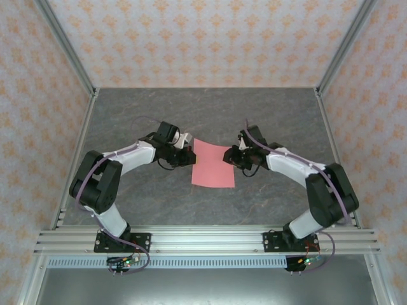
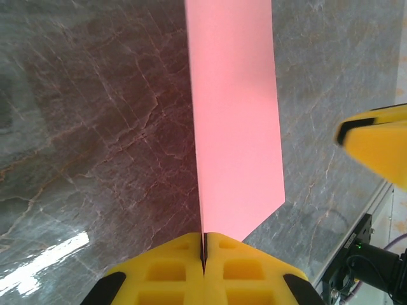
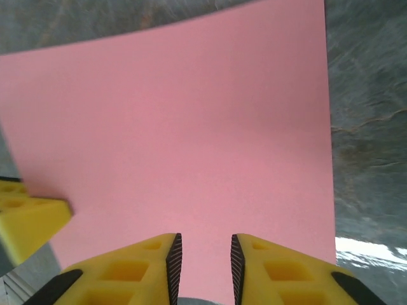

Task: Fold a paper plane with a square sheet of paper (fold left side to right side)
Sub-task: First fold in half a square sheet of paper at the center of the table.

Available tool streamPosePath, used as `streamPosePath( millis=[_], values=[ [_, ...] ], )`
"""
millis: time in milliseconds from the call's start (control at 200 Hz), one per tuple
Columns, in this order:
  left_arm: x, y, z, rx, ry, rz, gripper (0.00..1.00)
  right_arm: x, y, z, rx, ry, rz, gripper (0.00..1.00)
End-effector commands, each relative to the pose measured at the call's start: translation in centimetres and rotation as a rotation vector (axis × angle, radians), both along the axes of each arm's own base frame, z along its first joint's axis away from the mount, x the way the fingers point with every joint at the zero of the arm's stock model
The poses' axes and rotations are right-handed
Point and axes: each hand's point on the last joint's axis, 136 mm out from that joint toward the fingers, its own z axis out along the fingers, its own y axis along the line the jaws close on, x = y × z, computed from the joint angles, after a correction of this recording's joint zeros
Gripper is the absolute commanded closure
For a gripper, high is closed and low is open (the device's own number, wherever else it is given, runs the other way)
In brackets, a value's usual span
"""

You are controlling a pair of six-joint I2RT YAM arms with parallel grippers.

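From my console I see the square sheet of paper near the middle of the grey marbled table, between the two arms. The left gripper meets the sheet's left edge and the right gripper sits at its right edge, so the two face each other across the salmon-pink paper.

On the left wrist camera, the left gripper's yellow fingers are pressed flat together with no gap. The sheet's edge runs straight into the seam between them, so that gripper is clenched on the paper. From there the sheet stretches away from the lens as a long, plain pink band seen at a steep slant, with one corner showing against the table at the lower right. (A yellow finger of the right gripper pokes in from the right side of that view.)

On the right wrist camera, the right gripper's fingers stand apart with a clear gap, their ridged pads facing each other: released, not pinching. The sheet spreads broad and unmarked just beyond their tips, and I cannot tell whether the tips touch it. At the sheet's left edge in that view, a yellow finger of the left gripper shows against the paper.
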Motion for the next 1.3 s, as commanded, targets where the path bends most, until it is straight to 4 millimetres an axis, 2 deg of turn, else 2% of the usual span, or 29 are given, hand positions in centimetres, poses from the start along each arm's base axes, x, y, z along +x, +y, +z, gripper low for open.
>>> streamPosePath(
  millis=[0, 195, 350, 500, 616, 731, 821, 951, 1061, 1131, 1296],
  values=[
    [0.3, 0.7, -0.4, 0.08, 0.005, -0.005, 1.0, 2.4, 0.8, 0.4, 0.002, -0.031, -0.046, 0.72],
    [1.7, 0.5, 0.3, 0.098, 0.003, 0.005, 1.0, 3.4, 0.9, -2.5, -0.068, 0.023, -0.034, 0.73],
    [2.0, 0.1, 1.0, 0.083, 0.008, -0.004, 1.0, 2.8, 0.4, -4.8, -0.119, 0.102, -0.041, 0.73],
    [2.5, -1.9, 3.1, -0.056, 0.007, 0.007, 0.78, 1.7, -0.6, -6.3, -0.177, 0.148, -0.05, 0.73],
    [2.9, -3.6, 4.7, -0.152, 0.006, 0.014, 0.64, 0.9, -1.3, -7.3, -0.211, 0.179, -0.05, 0.73],
    [3.3, -5.1, 5.7, -0.217, 0.001, 0.013, 0.57, 0.5, -1.4, -7.9, -0.215, 0.19, -0.052, 0.72],
    [3.2, -6.3, 5.7, -0.236, 0.011, -0.002, 0.52, 0.6, -0.9, -7.9, -0.178, 0.177, -0.055, 0.72],
    [3.3, -7.1, 4.7, -0.224, 0.028, -0.007, 0.46, 1.3, -0.2, -6.6, -0.122, 0.128, -0.048, 0.7],
    [3.6, -7.3, 4.0, -0.225, 0.039, 0.011, 0.45, 2.3, -0.1, -4.1, -0.091, 0.054, -0.051, 0.67],
    [3.7, -7.5, 3.6, -0.227, 0.044, 0.013, 0.48, 3.1, -0.5, -1.8, -0.055, 0.0, -0.062, 0.63],
    [4.1, -7.8, 2.9, -0.226, 0.049, 0.024, 0.62, 3.8, -1.8, 2.8, 0.019, -0.099, -0.084, 0.46]
  ],
)
